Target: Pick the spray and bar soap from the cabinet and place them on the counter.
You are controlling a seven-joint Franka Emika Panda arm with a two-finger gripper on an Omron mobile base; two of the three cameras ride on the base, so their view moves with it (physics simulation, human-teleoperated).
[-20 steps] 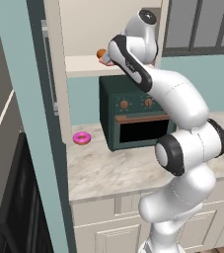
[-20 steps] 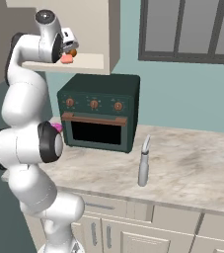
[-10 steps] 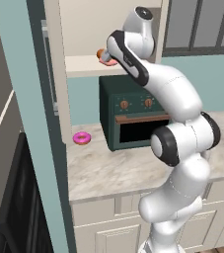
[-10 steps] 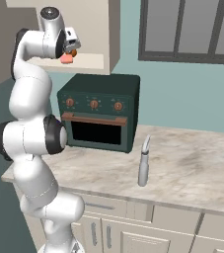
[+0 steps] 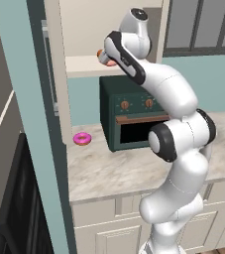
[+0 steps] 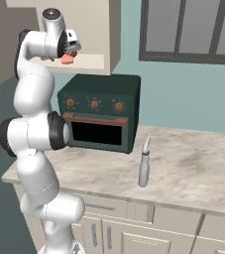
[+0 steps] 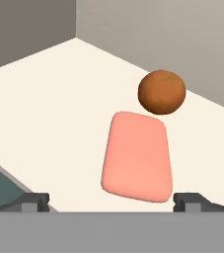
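On the cream shelf of the open cabinet [image 5: 82,64] lies the flat salmon-pink bar soap [image 7: 137,155], with a small orange-brown ball [image 7: 162,92] just behind it. My gripper [image 7: 112,201] is open and hovers over the soap's near end, one fingertip [image 7: 34,200] on each side, touching nothing. From the right base view the gripper [image 6: 72,46] sits at the shelf's front edge above the bar soap [image 6: 67,59]. The grey spray [image 6: 144,163] stands upright on the beige counter [image 6: 193,168], right of the oven.
A dark-green oven [image 6: 101,119] stands on the counter under the cabinet shelf. A pink donut [image 5: 82,139] lies on the counter left of the oven [image 5: 134,119]. The cabinet's open door [image 5: 54,74] hangs to the left of the shelf.
The arm has drawn more upright and the hand has shifted slightly at the shelf's front edge. The jaws have stayed open; soap, ball and spray have not moved.
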